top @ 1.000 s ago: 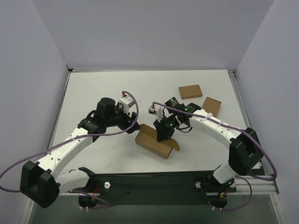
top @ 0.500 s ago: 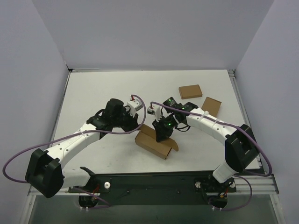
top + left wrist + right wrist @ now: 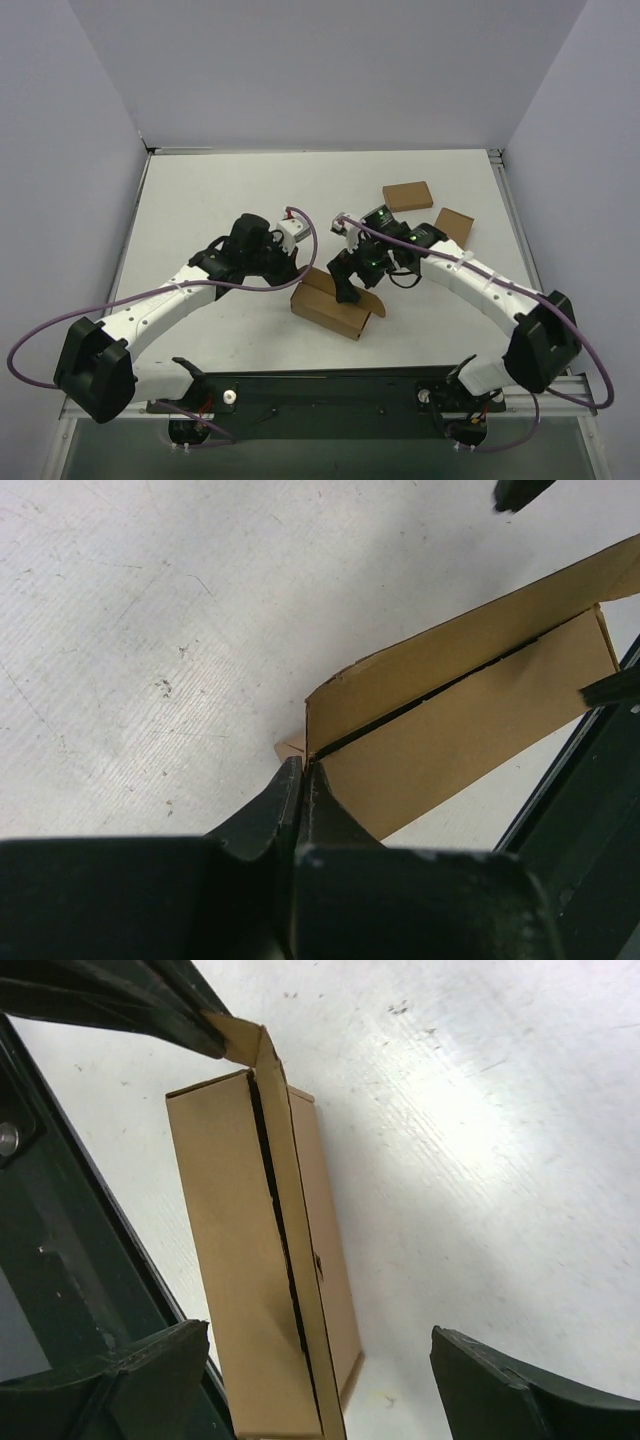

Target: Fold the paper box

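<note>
At the near edge of the table [image 3: 200,200], a black mounting rail [image 3: 320,392] carries both arm bases, and purple cables [image 3: 120,299] loop off the arms. Just beyond the rail lies the paper box [image 3: 333,308], a shallow brown carton set askew, with its long top seam showing as a dark slit and one end flap raised. The left gripper [image 3: 303,773] is closed, its fingers pinched on that small flap at the box's left corner. The right gripper [image 3: 347,287] hangs over the middle of the box with its jaws spread wide, holding nothing; from above, its black fingers and wrist hide part of the box's top. Farther back on the right, well apart from the paper box, the nearer small box [image 3: 453,228] lies flat just beside the right forearm, and the farther small box [image 3: 407,195] lies beyond it. The tabletop is white, scuffed and speckled in the wrist views. Pale lilac-grey walls [image 3: 330,70] close in the table on the left, back and right
</note>
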You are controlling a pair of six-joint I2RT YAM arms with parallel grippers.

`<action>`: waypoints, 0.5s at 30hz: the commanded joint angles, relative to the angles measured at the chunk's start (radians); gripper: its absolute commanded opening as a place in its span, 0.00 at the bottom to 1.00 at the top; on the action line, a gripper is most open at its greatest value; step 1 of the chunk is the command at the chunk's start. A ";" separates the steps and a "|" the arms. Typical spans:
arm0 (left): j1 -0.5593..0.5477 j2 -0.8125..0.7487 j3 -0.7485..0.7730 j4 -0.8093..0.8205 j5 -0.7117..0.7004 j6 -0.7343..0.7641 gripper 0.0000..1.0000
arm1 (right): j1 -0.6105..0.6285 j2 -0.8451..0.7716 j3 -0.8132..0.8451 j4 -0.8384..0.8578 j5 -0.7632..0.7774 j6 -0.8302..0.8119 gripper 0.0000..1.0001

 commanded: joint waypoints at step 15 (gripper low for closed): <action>-0.009 0.000 0.021 0.001 -0.038 0.008 0.00 | -0.005 -0.303 -0.166 -0.055 0.300 0.259 0.69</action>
